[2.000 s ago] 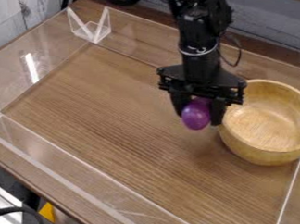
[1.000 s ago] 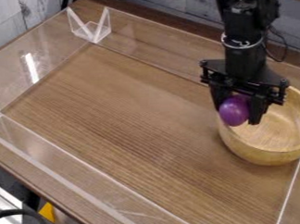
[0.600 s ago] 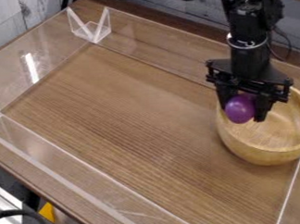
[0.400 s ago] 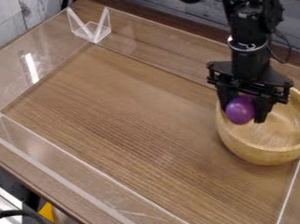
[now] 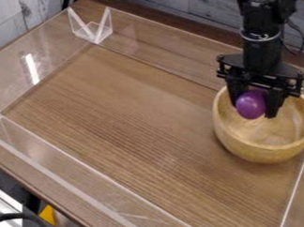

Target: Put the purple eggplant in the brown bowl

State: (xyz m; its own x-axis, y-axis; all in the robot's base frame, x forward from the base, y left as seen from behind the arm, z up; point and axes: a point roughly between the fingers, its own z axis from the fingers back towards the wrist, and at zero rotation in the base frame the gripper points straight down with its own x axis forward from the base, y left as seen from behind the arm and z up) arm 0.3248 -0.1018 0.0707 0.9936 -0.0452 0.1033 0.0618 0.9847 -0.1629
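Purple eggplant (image 5: 251, 104) in hand (image 5: 255, 109); above brown bowl (image 5: 234, 143); wooden table (image 5: 118, 126)

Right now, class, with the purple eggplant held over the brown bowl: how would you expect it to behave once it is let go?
The purple eggplant looks glossy and rounded, so it is probably slippery and apt to roll. It seems small and likely light, since the gripper holds it by its sides alone. The brown bowl has a thick raised rim, which should probably keep it from rolling out.
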